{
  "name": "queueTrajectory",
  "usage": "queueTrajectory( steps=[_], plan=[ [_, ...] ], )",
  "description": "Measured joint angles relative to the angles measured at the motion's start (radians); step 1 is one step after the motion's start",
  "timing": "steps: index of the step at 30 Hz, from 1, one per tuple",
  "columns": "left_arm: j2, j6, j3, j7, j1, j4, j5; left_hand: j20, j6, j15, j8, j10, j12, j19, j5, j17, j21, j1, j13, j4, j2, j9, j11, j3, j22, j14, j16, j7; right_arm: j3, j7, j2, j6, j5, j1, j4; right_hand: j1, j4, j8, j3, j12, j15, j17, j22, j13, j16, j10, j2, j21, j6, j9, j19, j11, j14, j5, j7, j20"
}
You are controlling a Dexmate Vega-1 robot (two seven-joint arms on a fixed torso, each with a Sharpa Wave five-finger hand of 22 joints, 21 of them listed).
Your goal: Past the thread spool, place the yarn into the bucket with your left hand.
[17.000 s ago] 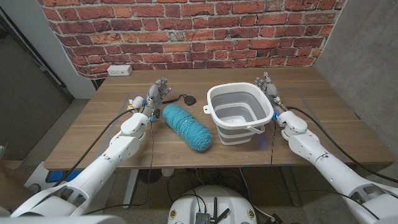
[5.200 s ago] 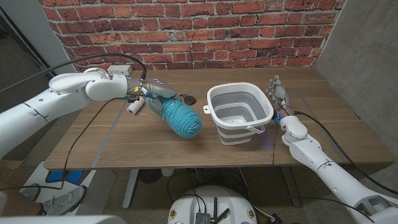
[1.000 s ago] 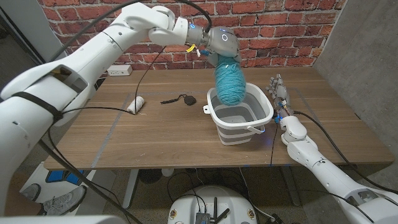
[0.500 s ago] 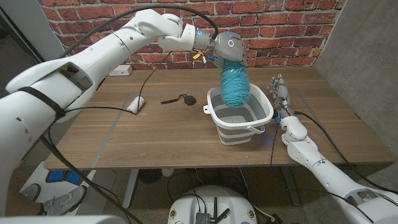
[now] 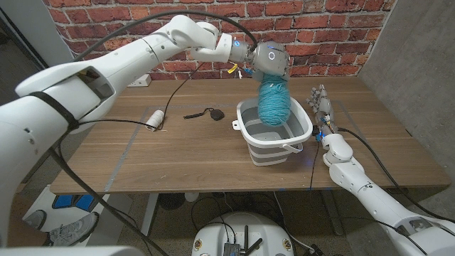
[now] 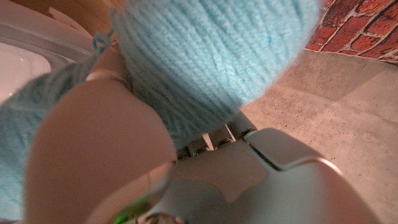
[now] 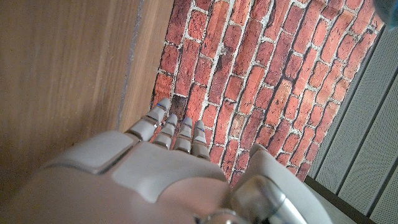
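Note:
My left hand [image 5: 269, 60] grips the top of the teal yarn skein [image 5: 274, 102], which hangs upright over the grey and white bucket [image 5: 246, 133], its lower end at the rim. Close up, the yarn [image 6: 211, 56] bulges out of the left hand [image 6: 186, 174], with the bucket's white wall [image 6: 18, 62] beside it. The white thread spool [image 5: 156, 118] lies far back on the table's left part. To the right of the bucket my right hand [image 5: 321, 107] stands on its edge, fingers level and empty. The same right hand [image 7: 168, 168] points its straight fingers at the brick wall.
A small black object with a cord [image 5: 209, 112] lies between the spool and the bucket. A brick wall [image 5: 313, 35] backs the wooden table [image 5: 178, 156], with a white outlet [image 5: 138, 79] at its foot. The left arm's black cable [image 5: 170, 99] hangs over the table.
My left hand has carried the yarn rightward and up, from the table left of the bucket to over its middle. The right hand has moved a little to the right.

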Motion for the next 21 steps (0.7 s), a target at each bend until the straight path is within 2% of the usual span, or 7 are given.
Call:
queueTrajectory(
  steps=[7, 21],
  plan=[
    [-0.011, 0.018, 0.041, 0.024, -0.015, -0.002, 0.018, -0.002, -0.001, 0.000, 0.002, 0.000, -0.003, -0.002, 0.000, 0.004, 0.000, 0.000, 0.002, -0.001, 0.000, 0.001, 0.000, -0.001, 0.000, 0.000, -0.001, -0.002, 0.002, 0.008, 0.002, 0.011, 0.006, -0.002, 0.007, 0.000, 0.003, 0.000, 0.003, 0.000, 0.000, 0.000, 0.000, 0.000, 0.000, 0.000, 0.000, 0.000, 0.000, 0.000, 0.000, 0.000, 0.000, 0.000, 0.000, 0.000],
    [-0.020, 0.027, 0.084, 0.033, -0.027, -0.026, 0.032, 0.002, -0.002, 0.000, 0.004, -0.001, -0.015, -0.016, 0.000, 0.012, 0.006, 0.000, 0.010, -0.003, 0.000, -0.003, 0.000, -0.003, 0.000, 0.000, -0.012, -0.005, 0.007, 0.020, 0.009, 0.032, 0.015, -0.004, 0.025, 0.000, 0.003, 0.000, 0.003, 0.000, 0.000, 0.000, 0.000, 0.000, 0.000, 0.000, 0.000, 0.000, 0.000, 0.000, 0.000, 0.000, 0.000, 0.000, 0.000, 0.000]
  ],
)
